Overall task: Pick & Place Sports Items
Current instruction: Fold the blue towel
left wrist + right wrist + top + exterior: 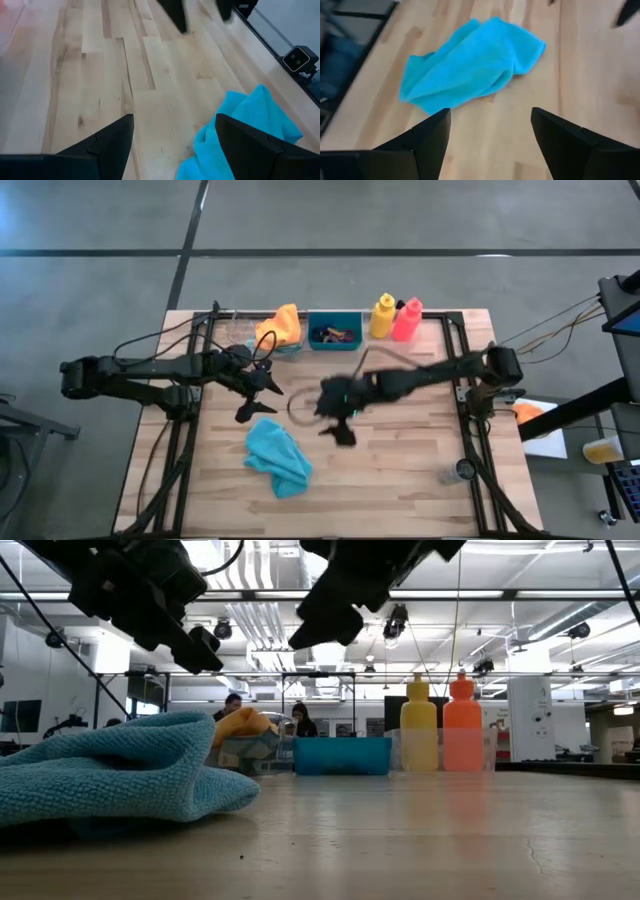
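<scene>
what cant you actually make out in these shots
- Bin contents: high view, small dark bits, too small to name; low view, its wall hides them.
- Clear tray: high view, left arm's cables cross it.
- Right gripper: high view, blurred.
- Cloth: left wrist view, cut by the frame edge.

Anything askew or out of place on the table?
Only the crumpled teal cloth, lying loose mid-table, and a small grey cup near the right front corner, apart from the items along the far edge. The yellow bottle and pink-red bottle stand upright. Nothing spilled.

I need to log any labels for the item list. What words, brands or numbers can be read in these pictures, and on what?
None can be read.
Yellow bottle: no label visible.
Pink-red bottle: no label visible.
Teal bin: plain front.
Teal cloth: no tag visible.
</scene>
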Motion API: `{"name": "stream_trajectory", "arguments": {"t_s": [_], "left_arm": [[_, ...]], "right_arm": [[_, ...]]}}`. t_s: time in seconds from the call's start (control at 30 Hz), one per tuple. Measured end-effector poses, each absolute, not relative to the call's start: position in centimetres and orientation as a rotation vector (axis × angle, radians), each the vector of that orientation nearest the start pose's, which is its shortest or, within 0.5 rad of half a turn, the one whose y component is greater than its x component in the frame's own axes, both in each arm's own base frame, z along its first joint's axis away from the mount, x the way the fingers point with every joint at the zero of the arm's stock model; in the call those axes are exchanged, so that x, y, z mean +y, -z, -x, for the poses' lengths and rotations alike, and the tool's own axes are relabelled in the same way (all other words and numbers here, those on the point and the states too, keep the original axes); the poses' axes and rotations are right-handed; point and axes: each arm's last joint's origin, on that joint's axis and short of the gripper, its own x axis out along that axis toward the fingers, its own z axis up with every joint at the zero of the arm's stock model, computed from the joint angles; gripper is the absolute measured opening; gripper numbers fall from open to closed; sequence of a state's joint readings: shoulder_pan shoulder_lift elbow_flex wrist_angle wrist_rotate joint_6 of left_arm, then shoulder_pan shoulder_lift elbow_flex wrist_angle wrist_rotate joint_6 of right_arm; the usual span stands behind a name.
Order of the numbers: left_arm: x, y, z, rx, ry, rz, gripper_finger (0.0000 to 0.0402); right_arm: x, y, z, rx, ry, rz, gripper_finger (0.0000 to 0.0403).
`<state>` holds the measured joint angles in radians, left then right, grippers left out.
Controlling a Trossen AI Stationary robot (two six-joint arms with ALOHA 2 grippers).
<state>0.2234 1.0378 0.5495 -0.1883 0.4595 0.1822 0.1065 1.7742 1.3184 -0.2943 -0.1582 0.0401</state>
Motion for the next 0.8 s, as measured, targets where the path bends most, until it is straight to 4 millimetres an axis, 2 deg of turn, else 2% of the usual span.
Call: {"name": "stream_trajectory", "arguments": {"t_s": [0.23,0.4,0.53,0.63,0.8], "left_arm": [[3.2,-21.1,-20.2,0.616,0.278,0.082,0.0285],[2.5,-20.4,-20.0,0.635,0.304,0.104,0.0285],[1.6,-19.4,-19.7,0.657,0.326,0.141,0.0285],[0.9,-18.7,-19.4,0.679,0.36,0.139,0.0285],[-0.2,-17.9,-19.0,0.692,0.405,0.136,0.0285]], "right_arm": [[12.0,-22.2,-39.5,0.67,-0.111,-0.148,0.0278],[15.1,-20.0,-39.8,0.655,-0.081,-0.232,0.0278],[16.7,-17.4,-40.5,0.642,-0.094,-0.263,0.0278],[17.2,-15.7,-41.2,0.665,-0.077,-0.297,0.0278],[17.4,-14.7,-42.3,0.673,-0.059,-0.323,0.0278]]}}
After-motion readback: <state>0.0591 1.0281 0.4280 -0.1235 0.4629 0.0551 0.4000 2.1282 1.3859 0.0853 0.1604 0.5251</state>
